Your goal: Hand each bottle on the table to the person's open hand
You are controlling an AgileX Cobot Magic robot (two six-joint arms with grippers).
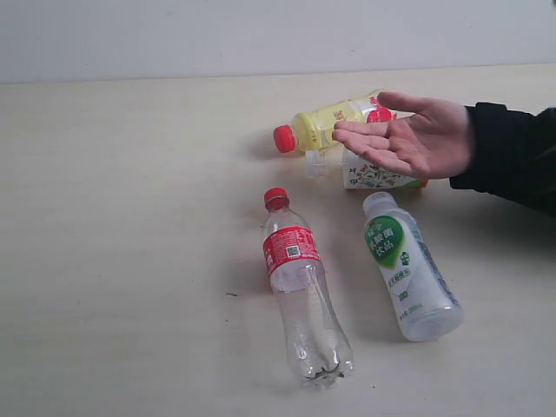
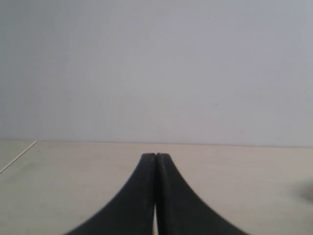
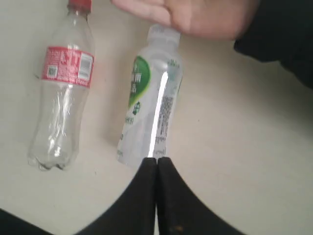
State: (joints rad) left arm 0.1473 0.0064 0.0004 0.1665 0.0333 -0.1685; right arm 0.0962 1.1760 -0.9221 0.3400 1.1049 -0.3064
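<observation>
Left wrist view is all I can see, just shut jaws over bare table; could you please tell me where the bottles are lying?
Observer: Four bottles lie on their sides on the table; nearest the exterior camera are the clear bottle with red cap and the white bottle with green label.
Operator: Thank you; where are the other two?
Observer: The yellow bottle and the floral bottle lie farther back, partly hidden by the open hand.
Operator: And what about the other arm?
Observer: In its wrist view the right gripper, shut and empty, lines up with the base of the white bottle with green label.
</observation>
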